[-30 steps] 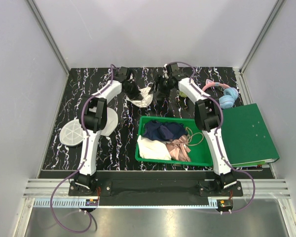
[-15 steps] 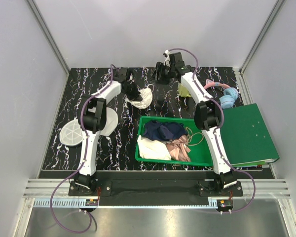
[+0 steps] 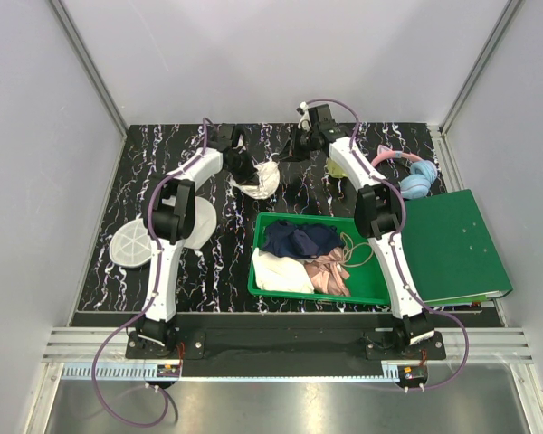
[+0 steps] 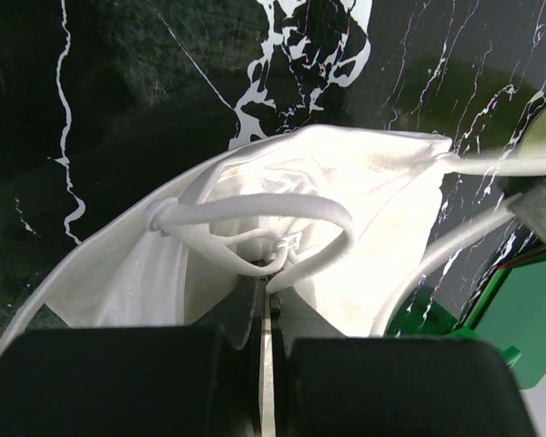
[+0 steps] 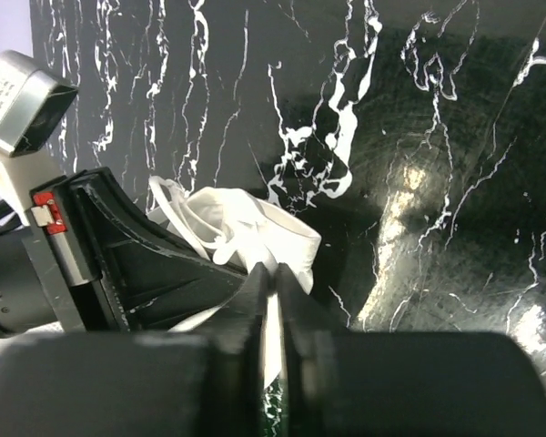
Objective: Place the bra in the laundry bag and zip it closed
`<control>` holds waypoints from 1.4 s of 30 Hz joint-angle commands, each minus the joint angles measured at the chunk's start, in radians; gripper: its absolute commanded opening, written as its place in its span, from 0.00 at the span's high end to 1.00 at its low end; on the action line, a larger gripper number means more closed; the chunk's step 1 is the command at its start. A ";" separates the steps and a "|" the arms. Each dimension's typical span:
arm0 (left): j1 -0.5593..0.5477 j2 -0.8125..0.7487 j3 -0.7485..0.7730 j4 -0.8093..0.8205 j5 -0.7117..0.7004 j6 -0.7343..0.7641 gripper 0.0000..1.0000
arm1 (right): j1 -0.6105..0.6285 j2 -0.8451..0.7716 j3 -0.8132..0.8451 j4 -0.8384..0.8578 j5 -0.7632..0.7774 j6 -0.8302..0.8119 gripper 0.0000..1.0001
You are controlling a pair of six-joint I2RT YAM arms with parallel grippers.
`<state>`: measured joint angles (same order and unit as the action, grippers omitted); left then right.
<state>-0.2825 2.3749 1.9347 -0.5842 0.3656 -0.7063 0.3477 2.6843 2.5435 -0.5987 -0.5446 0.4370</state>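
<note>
In the left pincer [image 4: 266,305], the bra [image 4: 346,209] (cups indistinct) bunches.

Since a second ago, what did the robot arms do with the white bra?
The right gripper moved toward the table's far edge; it is shut on a strap of the bra. The left gripper kept its hold on the bra in the same spot. The laundry bag did not move.
</note>
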 commanded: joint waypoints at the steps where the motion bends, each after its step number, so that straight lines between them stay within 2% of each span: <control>1: -0.004 -0.042 0.001 -0.025 -0.020 0.019 1.00 | 0.007 -0.073 -0.035 0.025 -0.034 0.060 0.96; 6: -0.004 -0.054 -0.002 -0.025 -0.039 0.025 0.99 | 0.007 -0.191 -0.155 0.020 -0.070 0.141 0.98; 9: -0.004 -0.065 -0.009 -0.026 -0.048 0.022 0.92 | 0.007 -0.225 -0.212 0.020 -0.075 0.158 0.98; 10: -0.004 -0.078 -0.016 -0.029 -0.048 0.022 0.82 | 0.007 -0.225 -0.216 0.020 -0.078 0.160 0.98; 12: -0.004 -0.103 -0.026 -0.028 -0.059 0.024 0.73 | 0.007 -0.224 -0.227 0.019 -0.078 0.157 0.99; 13: -0.004 -0.115 -0.035 -0.029 -0.063 0.025 0.62 | 0.007 -0.224 -0.229 0.019 -0.077 0.155 0.99; 14: -0.004 -0.143 -0.039 -0.031 -0.077 0.034 0.57 | 0.007 -0.222 -0.230 0.017 -0.077 0.155 0.99; 17: 0.002 -0.192 -0.046 -0.034 -0.080 0.045 0.44 | 0.008 -0.219 -0.223 0.019 -0.080 0.158 0.99; 20: 0.011 -0.215 -0.051 -0.048 -0.067 0.047 0.39 | 0.007 -0.219 -0.218 0.016 -0.083 0.152 0.99; 27: 0.029 -0.301 -0.112 -0.075 -0.066 0.062 0.35 | 0.014 -0.230 -0.224 0.013 -0.083 0.147 0.99; 31: 0.055 -0.384 -0.164 -0.078 -0.067 0.080 0.40 | 0.040 -0.216 -0.204 0.013 -0.080 0.163 1.00; 35: 0.059 -0.393 -0.140 -0.075 -0.010 0.139 0.43 | 0.082 -0.156 -0.116 0.010 -0.081 0.221 0.99; 42: 0.065 -0.402 -0.186 -0.069 0.001 0.140 0.48 | 0.123 -0.087 -0.069 -0.004 -0.038 0.296 0.91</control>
<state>-0.2192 2.0197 1.7630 -0.6720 0.3248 -0.5949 0.4503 2.5652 2.4378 -0.5980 -0.5957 0.6785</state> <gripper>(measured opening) 0.542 0.067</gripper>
